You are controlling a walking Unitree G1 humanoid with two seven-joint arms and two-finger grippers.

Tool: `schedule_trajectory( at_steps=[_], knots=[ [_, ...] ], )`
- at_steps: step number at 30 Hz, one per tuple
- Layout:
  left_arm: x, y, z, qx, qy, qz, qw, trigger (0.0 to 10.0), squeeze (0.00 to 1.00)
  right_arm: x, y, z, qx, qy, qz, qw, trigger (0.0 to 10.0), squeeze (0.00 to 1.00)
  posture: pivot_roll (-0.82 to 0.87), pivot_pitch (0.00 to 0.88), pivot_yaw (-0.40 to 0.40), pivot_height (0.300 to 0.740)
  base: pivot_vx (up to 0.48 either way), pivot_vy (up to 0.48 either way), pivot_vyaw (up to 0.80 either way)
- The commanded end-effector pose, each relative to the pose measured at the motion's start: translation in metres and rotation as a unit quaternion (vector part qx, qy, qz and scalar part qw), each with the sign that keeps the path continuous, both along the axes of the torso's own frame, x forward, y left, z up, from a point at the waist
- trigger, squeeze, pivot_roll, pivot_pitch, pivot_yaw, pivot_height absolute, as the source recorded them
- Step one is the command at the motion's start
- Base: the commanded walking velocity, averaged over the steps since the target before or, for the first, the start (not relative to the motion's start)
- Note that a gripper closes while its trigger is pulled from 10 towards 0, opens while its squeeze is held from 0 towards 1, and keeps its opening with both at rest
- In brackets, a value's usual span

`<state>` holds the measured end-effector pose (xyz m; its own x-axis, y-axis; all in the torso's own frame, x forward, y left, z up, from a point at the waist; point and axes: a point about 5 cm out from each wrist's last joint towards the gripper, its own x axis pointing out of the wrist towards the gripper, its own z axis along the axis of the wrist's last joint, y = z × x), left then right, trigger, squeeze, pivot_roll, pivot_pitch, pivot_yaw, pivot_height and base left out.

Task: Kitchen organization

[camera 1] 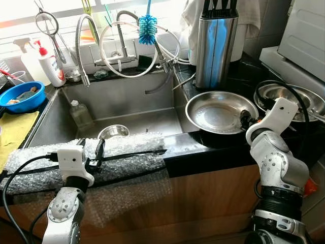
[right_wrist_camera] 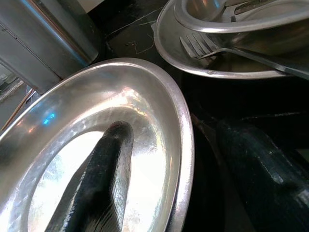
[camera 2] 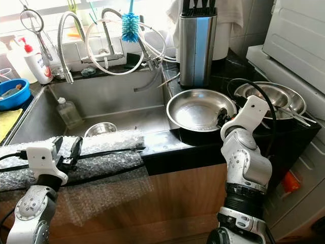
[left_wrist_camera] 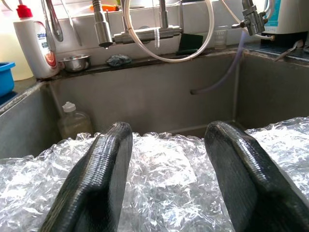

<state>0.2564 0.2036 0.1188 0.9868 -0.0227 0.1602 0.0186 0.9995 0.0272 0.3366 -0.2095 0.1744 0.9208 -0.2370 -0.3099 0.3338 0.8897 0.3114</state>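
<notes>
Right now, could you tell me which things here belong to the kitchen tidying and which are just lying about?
In play: steel plate, with the right gripper jaws astride its rim; stacked steel bowls with a fork.

Lying about: bubble wrap under the open left gripper, knife block, soap bottle, blue brush.

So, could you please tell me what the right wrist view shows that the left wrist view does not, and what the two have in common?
The right wrist view shows the right gripper open astride the rim of the round shiny steel plate, one black finger over its inside, the other outside. Beyond lie stacked steel dishes with a metal fork.

The left wrist view shows the left gripper open over the clear bubble wrap on the sink's front edge, with the steel sink, a chrome tap and a white soap bottle beyond.

Both show two black fingers spread apart.
</notes>
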Motion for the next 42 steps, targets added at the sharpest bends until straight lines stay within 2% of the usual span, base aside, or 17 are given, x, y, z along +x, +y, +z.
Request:
schedule_trajectory(
  at_steps=[1, 2, 3, 16, 30, 34, 39, 42],
  knots=[
    [0.0, 0.0, -0.004, 0.002, 0.016, 0.002, 1.0, 10.0, 0.0, 0.004, 0.004, 0.004, 0.008, 0.0, 0.009, 1.0, 1.7, 0.0, -0.14, 0.0, 0.081, 0.74, 0.0, 0.0, 0.0],
    [0.0, 0.0, -0.004, 0.001, 0.016, 0.002, 1.0, 10.0, 0.0, 0.005, 0.004, 0.004, 0.008, 0.001, 0.009, 1.0, 1.7, 0.0, -0.14, 0.0, 0.081, 0.74, 0.0, 0.0, 0.0],
    [0.0, 0.0, -0.004, 0.001, 0.017, 0.002, 1.0, 10.0, 0.0, 0.005, 0.004, 0.004, 0.008, 0.001, 0.009, 1.0, 0.0, 0.0, -0.14, 0.0, 0.081, 0.74, 0.0, 0.0, 0.0],
    [0.001, -0.005, -0.006, -0.004, 0.022, -0.006, 1.0, 10.0, 0.0, 0.007, 0.007, 0.005, 0.027, -0.001, 0.018, 0.999, 0.0, 0.0, -0.14, 0.0, 0.08, 0.74, 0.0, 0.0, 0.0],
    [0.002, -0.007, -0.006, -0.004, 0.025, -0.016, 1.0, 10.0, 0.0, 0.008, 0.02, 0.003, 0.053, -0.007, 0.04, 0.998, 0.0, 0.0, -0.14, 0.0, 0.088, 0.74, 0.0, 0.0, 0.0],
    [0.002, -0.007, -0.006, -0.003, 0.023, -0.014, 1.0, 10.0, 0.0, 0.009, 0.03, 0.009, 0.056, -0.039, 0.068, 0.995, 0.0, 0.0, -0.13, 0.0, 0.09, 0.74, 0.0, 0.0, 0.0],
    [0.001, -0.006, -0.006, -0.003, 0.022, -0.013, 1.0, 10.0, 0.0, 0.009, 0.032, 0.011, 0.059, -0.047, 0.071, 0.995, 0.0, 0.0, -0.13, 0.0, 0.09, 0.74, 0.0, 0.0, 0.0],
    [0.003, -0.006, -0.003, -0.004, 0.013, -0.004, 1.0, 10.0, 0.0, 0.01, 0.045, 0.039, 0.09, -0.154, 0.096, 0.979, 0.0, 0.0, -0.13, 0.0, 0.095, 0.74, 0.0, 0.0, 0.0]
  ],
)
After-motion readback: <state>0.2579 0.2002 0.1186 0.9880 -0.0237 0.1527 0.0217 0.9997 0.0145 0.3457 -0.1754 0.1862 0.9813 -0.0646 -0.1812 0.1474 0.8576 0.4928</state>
